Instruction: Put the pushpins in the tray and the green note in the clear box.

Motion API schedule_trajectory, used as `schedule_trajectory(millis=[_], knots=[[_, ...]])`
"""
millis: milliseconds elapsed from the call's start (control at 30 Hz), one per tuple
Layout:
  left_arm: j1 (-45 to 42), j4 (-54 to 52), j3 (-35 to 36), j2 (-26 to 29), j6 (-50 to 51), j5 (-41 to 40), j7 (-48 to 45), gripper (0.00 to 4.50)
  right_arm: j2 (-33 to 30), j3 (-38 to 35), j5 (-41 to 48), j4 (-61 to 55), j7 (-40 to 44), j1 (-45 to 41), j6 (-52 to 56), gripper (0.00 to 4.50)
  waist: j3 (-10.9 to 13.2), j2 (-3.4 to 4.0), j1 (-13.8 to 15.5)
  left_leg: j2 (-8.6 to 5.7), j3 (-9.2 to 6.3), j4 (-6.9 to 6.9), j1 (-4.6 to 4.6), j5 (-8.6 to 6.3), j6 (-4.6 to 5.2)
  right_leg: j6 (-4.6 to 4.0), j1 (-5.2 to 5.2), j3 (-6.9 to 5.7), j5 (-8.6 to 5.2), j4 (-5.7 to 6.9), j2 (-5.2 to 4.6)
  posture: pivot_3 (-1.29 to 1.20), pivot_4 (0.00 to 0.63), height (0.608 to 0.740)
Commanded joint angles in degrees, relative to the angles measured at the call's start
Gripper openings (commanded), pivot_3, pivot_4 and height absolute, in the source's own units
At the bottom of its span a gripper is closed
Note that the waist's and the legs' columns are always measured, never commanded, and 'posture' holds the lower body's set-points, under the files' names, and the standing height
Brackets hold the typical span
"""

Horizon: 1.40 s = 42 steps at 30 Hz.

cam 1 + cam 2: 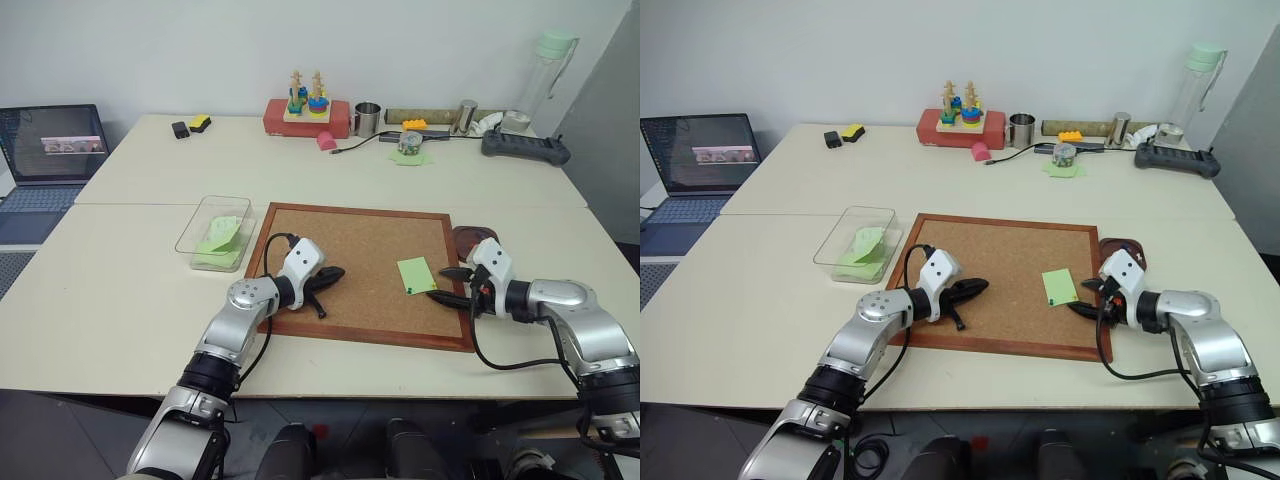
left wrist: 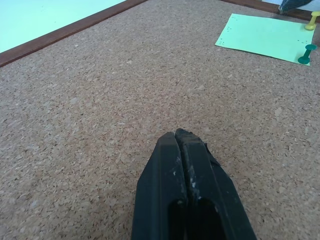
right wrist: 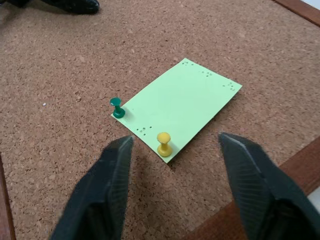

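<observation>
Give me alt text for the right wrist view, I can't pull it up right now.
The right gripper is open, its two black fingers either side of a yellow pushpin stuck in the near corner of the green note on the corkboard. A green pushpin stands at the note's next corner, and the left gripper's black tip lies farther off on the cork.

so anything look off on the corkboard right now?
Mostly normal. The green note lies askew to the corkboard frame, with old pinholes at its corners; one yellow pushpin holds it, and a green pushpin sits at its edge.
</observation>
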Motion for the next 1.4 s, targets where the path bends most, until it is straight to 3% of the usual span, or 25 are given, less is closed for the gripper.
schedule_trajectory(millis=[33,367,1067,1200,1400], knots=[[2.0,2.4,-1.4,0.9,1.7,2.3,0.1,0.00,-0.4,-1.1,0.4,-0.8,0.9,-0.6,-1.5,1.91,0.0,0.00,0.0,0.00,0.00,0.00,0.00,0.00,0.00,0.00,0.00,0.00,0.00,0.00,0.00,0.00,0.150,0.740],[2.0,2.6,-1.6,0.9,1.6,2.4,-0.1,0.00,-0.6,-1.1,0.1,-0.6,1.2,-0.3,-2.2,0.05,0.0,0.00,0.0,0.01,-0.01,-0.02,0.00,0.00,0.00,0.00,-0.01,0.00,0.00,-0.01,0.00,0.00,0.150,0.740],[2.6,2.3,-2.2,1.1,1.6,2.8,-0.1,0.00,0.2,-7.9,10.7,-7.1,0.7,-0.8,7.5,0.05,0.0,-0.02,0.0,0.02,-0.03,-0.11,-0.01,-0.01,-0.01,-0.04,-0.06,-0.01,-0.03,-0.05,-0.03,0.00,0.150,0.740],[2.7,2.4,-2.2,1.2,1.6,2.8,-0.1,0.00,1.5,-9.6,9.8,-4.6,-4.1,-2.6,7.9,0.05,0.0,-0.01,0.0,0.02,-0.03,-0.12,-0.01,-0.01,-0.01,-0.06,-0.07,-0.01,-0.04,-0.05,-0.03,0.00,0.150,0.740],[2.6,2.6,-2.3,1.2,1.4,2.9,-0.2,0.00,4.4,-10.9,2.1,5.5,-18.1,-8.1,4.9,0.05,0.0,-0.02,0.0,0.00,0.00,-0.13,-0.01,-0.01,-0.01,-0.36,-0.08,0.00,-0.21,-0.05,-0.06,0.00,0.150,0.740]])
